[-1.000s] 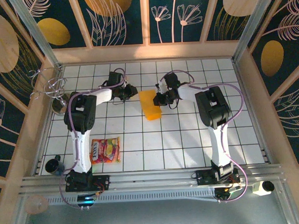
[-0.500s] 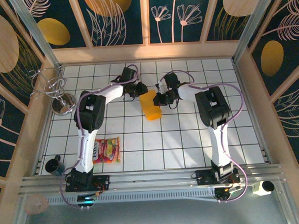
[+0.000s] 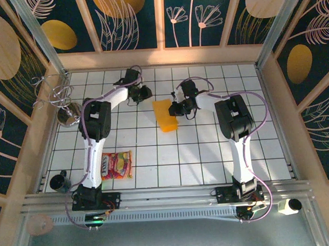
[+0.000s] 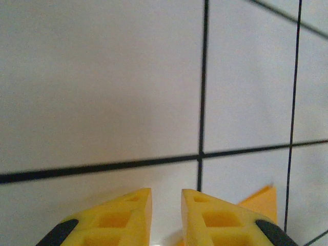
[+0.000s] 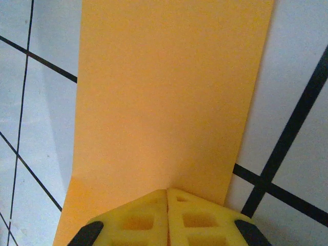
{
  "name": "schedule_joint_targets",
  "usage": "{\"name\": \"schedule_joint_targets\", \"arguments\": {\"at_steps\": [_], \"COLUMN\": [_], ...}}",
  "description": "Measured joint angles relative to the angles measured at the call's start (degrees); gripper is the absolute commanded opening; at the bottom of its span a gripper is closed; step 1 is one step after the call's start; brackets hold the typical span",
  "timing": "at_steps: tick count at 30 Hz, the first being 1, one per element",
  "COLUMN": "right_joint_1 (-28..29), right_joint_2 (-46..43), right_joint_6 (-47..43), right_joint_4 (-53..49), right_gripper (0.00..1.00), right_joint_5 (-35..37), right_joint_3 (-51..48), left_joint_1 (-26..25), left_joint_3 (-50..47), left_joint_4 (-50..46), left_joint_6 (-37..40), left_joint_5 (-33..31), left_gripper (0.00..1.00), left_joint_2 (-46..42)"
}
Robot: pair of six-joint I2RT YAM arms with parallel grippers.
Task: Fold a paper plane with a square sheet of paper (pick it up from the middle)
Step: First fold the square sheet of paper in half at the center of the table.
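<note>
The right fingers pinch the square sheet of paper just ahead of them, the left fingers sit slightly apart and empty, so 1-sided pulling could tear it.

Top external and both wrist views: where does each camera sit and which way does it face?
Top external: high behind the bases, looking down on the tiled table; left arm and right arm show.
Left wrist: on the left tool, facing bare tiles; its yellow fingers slightly parted.
Right wrist: on the right tool, facing the orange sheet it pinches.
Shared: top and right wrist both show that sheet.
</note>
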Motion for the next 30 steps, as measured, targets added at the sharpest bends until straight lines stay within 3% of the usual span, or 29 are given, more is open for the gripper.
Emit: {"name": "schedule_joint_targets", "arguments": {"at_steps": [5,10,15,30], "right_joint_1": [0.0,0.0,0.0,-0.04], "right_joint_2": [0.02,0.07,0.07,0.11], "right_joint_6": [0.02,0.04,0.04,0.24], "right_joint_4": [-0.02,-0.04,-0.07,-0.09], "right_gripper": [0.08,0.08,0.07,0.07], "right_joint_5": [0.0,-0.02,-0.04,-0.04], "right_joint_3": [0.02,0.07,0.11,0.11], "left_joint_1": [0.35,-4.17,-7.72,-9.25], "left_joint_3": [-7.61,-19.65,-24.57,-31.12], "left_joint_4": [2.16,8.48,11.87,15.23], "left_joint_6": [-0.5,-4.13,-6.73,-8.33], "left_joint_5": [0.46,4.76,8.35,12.26], "left_gripper": [0.22,0.21,0.17,0.14], "left_joint_2": [-6.12,-13.97,-14.6,-15.04]}}
